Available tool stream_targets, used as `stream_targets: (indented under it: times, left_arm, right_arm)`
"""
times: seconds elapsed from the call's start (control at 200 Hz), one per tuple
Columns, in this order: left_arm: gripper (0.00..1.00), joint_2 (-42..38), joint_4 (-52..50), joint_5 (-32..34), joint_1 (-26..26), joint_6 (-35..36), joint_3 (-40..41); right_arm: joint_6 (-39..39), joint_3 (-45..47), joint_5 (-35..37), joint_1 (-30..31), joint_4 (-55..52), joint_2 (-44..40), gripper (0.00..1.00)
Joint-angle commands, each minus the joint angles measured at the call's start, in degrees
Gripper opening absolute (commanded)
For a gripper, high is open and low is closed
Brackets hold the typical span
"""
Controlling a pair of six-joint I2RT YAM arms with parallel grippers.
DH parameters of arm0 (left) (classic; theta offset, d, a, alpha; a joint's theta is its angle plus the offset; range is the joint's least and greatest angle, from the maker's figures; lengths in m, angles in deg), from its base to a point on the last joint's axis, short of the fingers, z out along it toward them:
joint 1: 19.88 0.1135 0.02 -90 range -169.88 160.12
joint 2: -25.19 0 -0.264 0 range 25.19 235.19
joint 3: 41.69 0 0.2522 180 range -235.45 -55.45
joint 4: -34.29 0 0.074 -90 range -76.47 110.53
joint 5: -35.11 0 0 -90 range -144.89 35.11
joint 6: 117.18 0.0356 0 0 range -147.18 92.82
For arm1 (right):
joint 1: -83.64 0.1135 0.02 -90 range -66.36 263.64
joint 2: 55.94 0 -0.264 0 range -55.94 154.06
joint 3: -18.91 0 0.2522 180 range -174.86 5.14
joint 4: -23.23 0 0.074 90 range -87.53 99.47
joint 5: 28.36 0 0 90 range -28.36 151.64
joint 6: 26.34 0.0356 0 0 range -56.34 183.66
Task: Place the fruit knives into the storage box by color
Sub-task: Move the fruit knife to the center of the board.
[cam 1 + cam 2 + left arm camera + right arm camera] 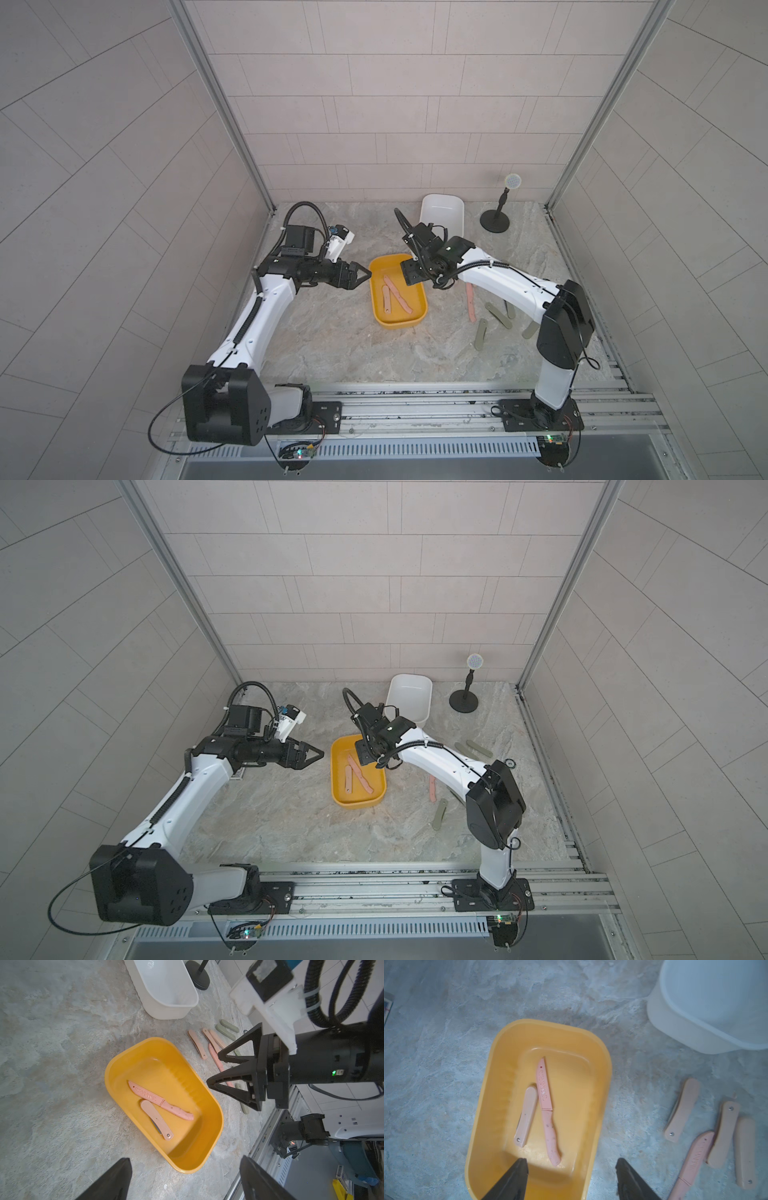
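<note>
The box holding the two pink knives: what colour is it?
Yellow-orange; the storage box shows best in the right wrist view.

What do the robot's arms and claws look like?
The left arm and right arm have white shells and chunky black joints. Black ribbed hoses loop at the wrists. The left gripper and right gripper are black, each with two pointy fingers shaped like hollow triangles. A small green light glows near the right gripper.

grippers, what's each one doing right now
Left gripper: open, empty.
Right gripper: open, empty, over the yellow box.
</note>
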Motion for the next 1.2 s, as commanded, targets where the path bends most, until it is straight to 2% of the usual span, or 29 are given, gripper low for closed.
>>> stream_targets:
  times: [0.0, 0.21, 0.375, 0.806, 1.196]
  left_arm:
    - [0.88, 1.87, 5.01, -4.39, -0.03, -5.71, -1.82]
    - [0.88, 3.83, 9.71, -6.51, -1.1, -10.05, 0.82]
    - [0.88, 3.95, 10.74, -5.47, -2.64, -9.96, 2.34]
    - [0.88, 1.83, 11.84, -2.6, -3.23, -8.31, 4.46]
    - [0.88, 1.55, 12.04, -1.96, -3.22, -7.81, 5.08]
  right_arm:
    - [1.12, 2.11, -0.03, -3.59, -0.71, -2.81, 0.69]
    - [0.6, 6.05, 0.98, -7.84, -1.93, -3.18, 0.68]
    - [0.44, 7.15, 1.13, -10.78, -2.17, -0.51, 0.67]
    - [-1.35, 4.63, 0.21, -16.73, -1.01, 7.57, 0.61]
    - [-2.78, -1.77, -0.67, -19.29, -0.26, 14.78, 0.58]
